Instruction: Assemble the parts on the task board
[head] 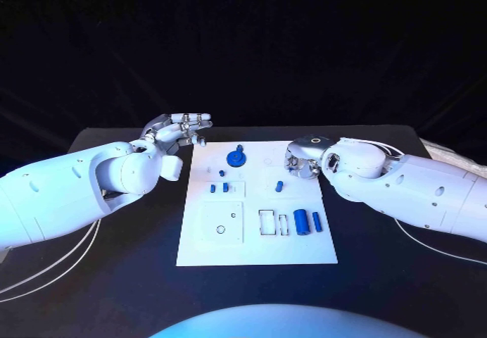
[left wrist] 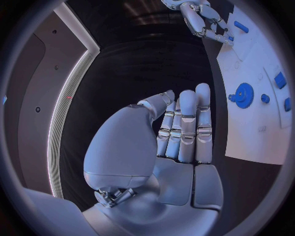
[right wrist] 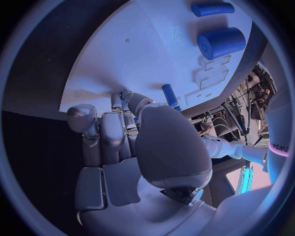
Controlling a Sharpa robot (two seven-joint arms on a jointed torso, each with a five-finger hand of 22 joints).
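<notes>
The white task board [head: 254, 243] lies in the middle of the black table. A blue gear [head: 236, 156] [left wrist: 244, 94] stands at its far end. Small blue pieces [head: 218, 188] lie mid-board, with a blue peg [head: 279, 186] [right wrist: 169, 94] to their right. Nearer me lie a blue cylinder [head: 301, 222] [right wrist: 221, 43] and a blue bar [head: 317, 222] [right wrist: 212, 8]. My left hand [head: 178, 130] [left wrist: 181, 128] hovers beyond the board's far left corner, fingers straight, holding nothing. My right hand [head: 302, 160] [right wrist: 123, 132] curls down onto the board's far right part; a blue sliver shows between its fingers, hold unclear.
Empty rectangular slots [head: 274, 222] and a recessed panel with holes [head: 223, 222] mark the board's near half. Bare black tabletop [head: 122, 274] lies on both sides of the board. White cables [head: 61, 271] trail under the left arm.
</notes>
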